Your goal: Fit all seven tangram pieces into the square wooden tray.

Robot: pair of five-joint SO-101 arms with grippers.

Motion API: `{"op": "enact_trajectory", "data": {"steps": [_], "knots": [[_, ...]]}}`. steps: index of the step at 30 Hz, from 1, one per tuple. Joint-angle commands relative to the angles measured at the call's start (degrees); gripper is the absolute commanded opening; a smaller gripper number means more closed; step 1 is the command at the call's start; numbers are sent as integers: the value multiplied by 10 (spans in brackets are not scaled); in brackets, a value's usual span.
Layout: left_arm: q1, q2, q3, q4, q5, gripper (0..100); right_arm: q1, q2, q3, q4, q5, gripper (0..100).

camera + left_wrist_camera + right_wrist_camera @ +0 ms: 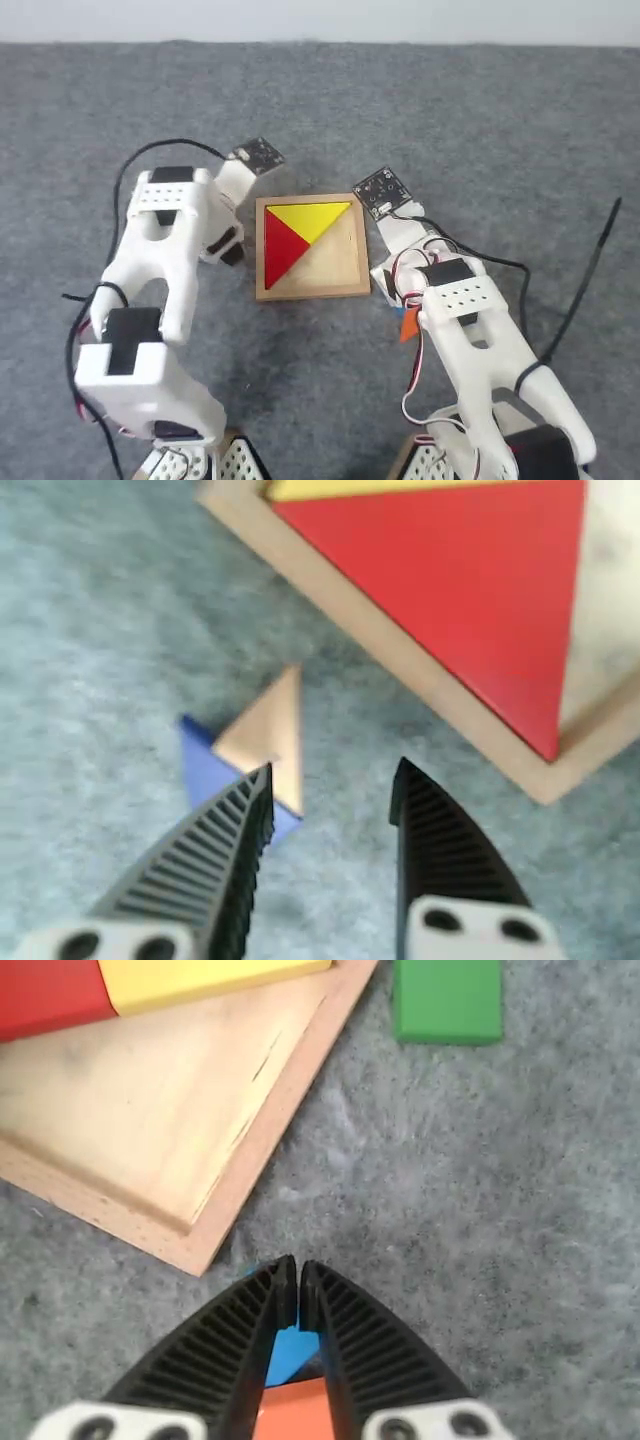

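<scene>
Soft, even light; faint shadows.

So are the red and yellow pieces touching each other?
Touching. The high view shows the red piece and the yellow piece lying edge to edge in the tray, with no gap along their shared side.

A grey, felt-like cloth (500,120) covers the tabletop (90,100) from the left edge of the high view to the right, its nap mottled with lighter and darker flecks. Along the top edge of that frame runs a pale, plain band of wall (320,18), meeting the cloth in a straight line. Both wrist views show the same fibrous nap up close.
</scene>
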Motion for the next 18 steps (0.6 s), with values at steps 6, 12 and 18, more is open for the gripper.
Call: {"op": "enact_trajectory", "data": {"steps": [6, 12, 18], "knots": [[-7, 46, -40, -56, -5, 192, 7, -19, -3, -7, 8, 17], [-8, 120, -124, -9, 25, 191, 7, -19, -3, -5, 8, 17], [-9, 159, -169, 28, 25, 188, 7, -20, -3, -3, 8, 17]]}}
